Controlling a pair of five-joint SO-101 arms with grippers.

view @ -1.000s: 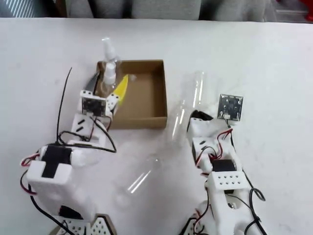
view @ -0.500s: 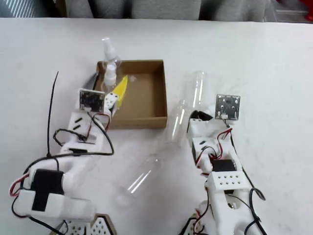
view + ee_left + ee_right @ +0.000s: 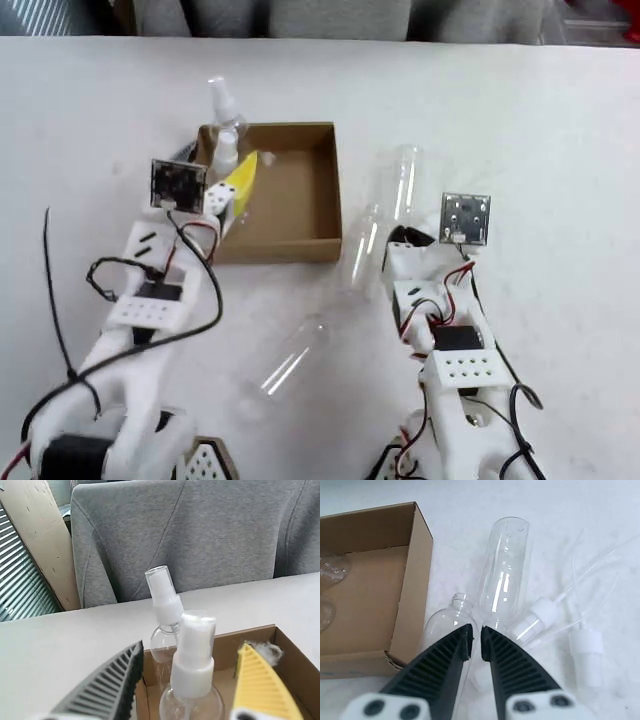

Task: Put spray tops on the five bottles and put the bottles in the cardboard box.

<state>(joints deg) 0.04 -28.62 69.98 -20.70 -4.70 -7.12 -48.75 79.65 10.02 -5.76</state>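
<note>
Two fingers of the left gripper, one grey and one yellow, stand wide apart and hold nothing. The near capped bottle rises upright in the gap between them, and as far as I can see neither finger touches it. Just behind it stands the far capped bottle, also upright and with a white spray top. Both are at the left wall of the cardboard box, and in the right wrist view their clear bodies appear inside it.

Compared with one second ago, the left arm has changed its pose. Its wrist has gone a little farther out over the table and slightly to the left, beside the box, and its elbow has sunk toward the near table edge. The two capped bottles, the box and the right arm have stayed where they were.

The black fingers of the right gripper are drawn almost together, with only a thin slit between them and nothing in it. Just beyond their tips, two bottles without tops lie on the white table. The nearer open bottle lies just beside the box's right wall, with its neck pointing away from the gripper. The farther open bottle lies close against it, bottom end away.

On the side away from the box lie one spray top and another spray top, each with a thin tube. In the high view a third open bottle lies between the two arms, apart from the box.
</note>
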